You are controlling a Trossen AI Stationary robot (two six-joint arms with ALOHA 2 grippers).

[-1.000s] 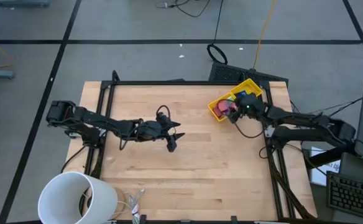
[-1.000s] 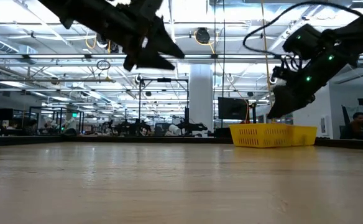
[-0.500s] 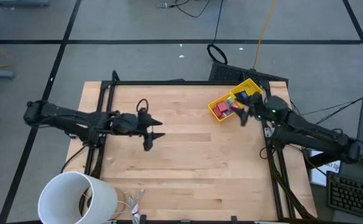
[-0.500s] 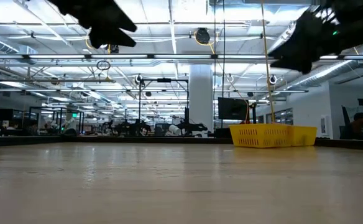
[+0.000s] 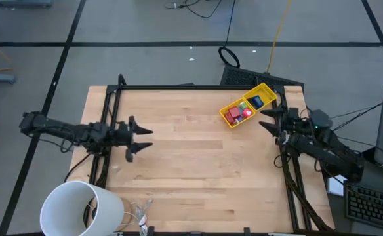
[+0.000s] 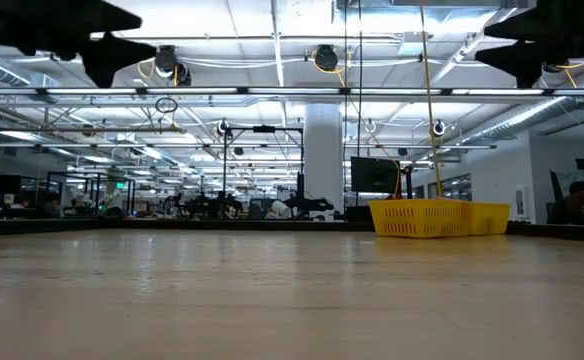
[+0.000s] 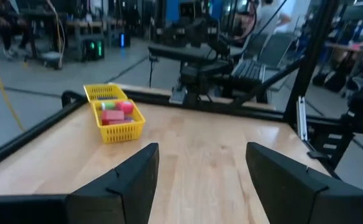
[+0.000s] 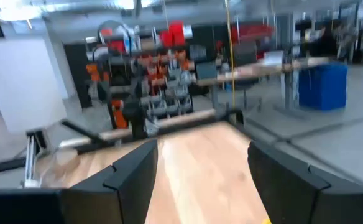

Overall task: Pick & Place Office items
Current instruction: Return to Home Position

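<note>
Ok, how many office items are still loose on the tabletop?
0. No piece shows on the bare wood table. The red, green and blue office items lie in the yellow bin at its far right corner, and some may be hidden under others.

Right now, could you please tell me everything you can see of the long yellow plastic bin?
The long yellow plastic bin is a lattice-walled basket in two compartments, resting upright and slanted at the wooden table's far right corner. One compartment holds red blocks and a pink bit; the other, a blue rectangle. The open right gripper is beside it, not touching.
</note>
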